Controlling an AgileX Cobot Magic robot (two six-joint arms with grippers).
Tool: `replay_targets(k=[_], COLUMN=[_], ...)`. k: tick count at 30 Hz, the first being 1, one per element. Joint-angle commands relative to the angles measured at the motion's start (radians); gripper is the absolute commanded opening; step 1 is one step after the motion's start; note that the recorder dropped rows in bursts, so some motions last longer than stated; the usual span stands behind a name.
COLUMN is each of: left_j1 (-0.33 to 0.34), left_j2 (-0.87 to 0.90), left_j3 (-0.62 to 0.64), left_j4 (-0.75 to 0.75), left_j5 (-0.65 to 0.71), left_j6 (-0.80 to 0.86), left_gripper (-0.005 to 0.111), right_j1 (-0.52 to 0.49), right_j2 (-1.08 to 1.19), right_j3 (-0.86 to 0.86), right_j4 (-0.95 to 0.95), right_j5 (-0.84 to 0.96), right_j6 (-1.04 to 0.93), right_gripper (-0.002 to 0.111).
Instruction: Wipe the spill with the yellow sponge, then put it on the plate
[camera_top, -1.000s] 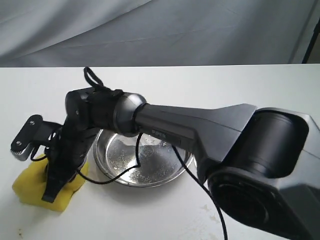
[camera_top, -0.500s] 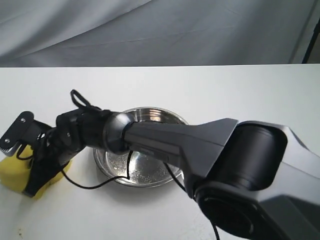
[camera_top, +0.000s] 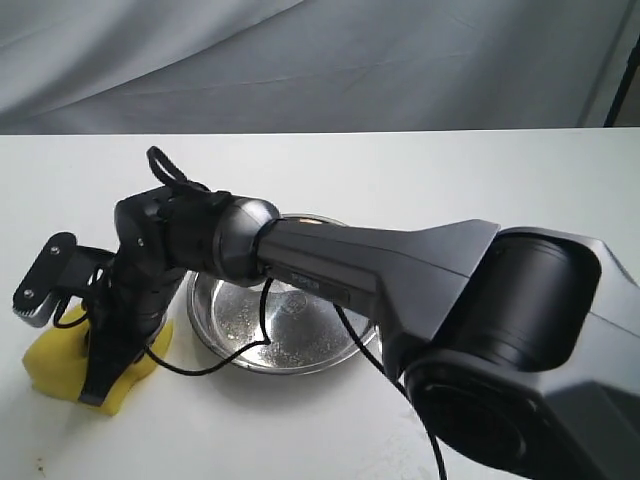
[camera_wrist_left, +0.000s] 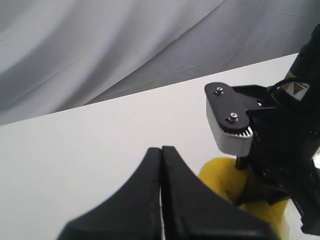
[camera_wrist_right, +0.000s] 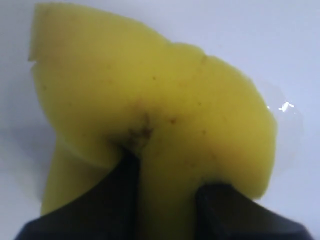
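The yellow sponge (camera_top: 50, 366) lies pressed on the white table at the far left, squeezed out of shape. My right gripper (camera_top: 100, 385) reaches across from the right and is shut on it. In the right wrist view the sponge (camera_wrist_right: 150, 90) fills the picture, a brownish stain at its pinched middle, and the gripper (camera_wrist_right: 170, 172) bites into it. No amber spill shows; only a faint wet glint (camera_wrist_right: 286, 107) lies on the table beside the sponge. The plate (camera_top: 300, 350) sits just right of the sponge. My left gripper (camera_wrist_left: 161, 150) is shut and holds nothing, close by the sponge (camera_wrist_left: 220, 175).
The right arm's dark links (camera_top: 380, 265) stretch over the plate, and a black cable (camera_top: 215, 362) hangs onto it. A grey cloth backdrop (camera_top: 320, 60) rises behind the table's far edge. Small specks (camera_top: 412, 415) dot the table near the front.
The right gripper dragged the sponge left across the table, then back to the right. It now sits at about its first spot again. The plate has not moved.
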Motion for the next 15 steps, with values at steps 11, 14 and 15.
replay_targets(k=[11, 14, 15], left_j1=[0.001, 0.001, 0.001], left_j2=[-0.005, -0.005, -0.005], left_j3=[-0.003, -0.003, -0.003], left_j4=[0.001, 0.001, 0.001], left_j5=[-0.007, -0.007, -0.007], left_j6=[-0.005, -0.005, -0.005], left_gripper=[0.0, 0.0, 0.0], right_j1=[0.163, 0.137, 0.124], right_j2=[0.041, 0.041, 0.041], right_j3=[0.028, 0.028, 0.028], right_j4=[0.046, 0.04, 0.035], right_j5=[-0.322, -0.398, -0.398], right_j6=[-0.087, -0.07, -0.061], right_gripper=[0.0, 0.0, 0.0])
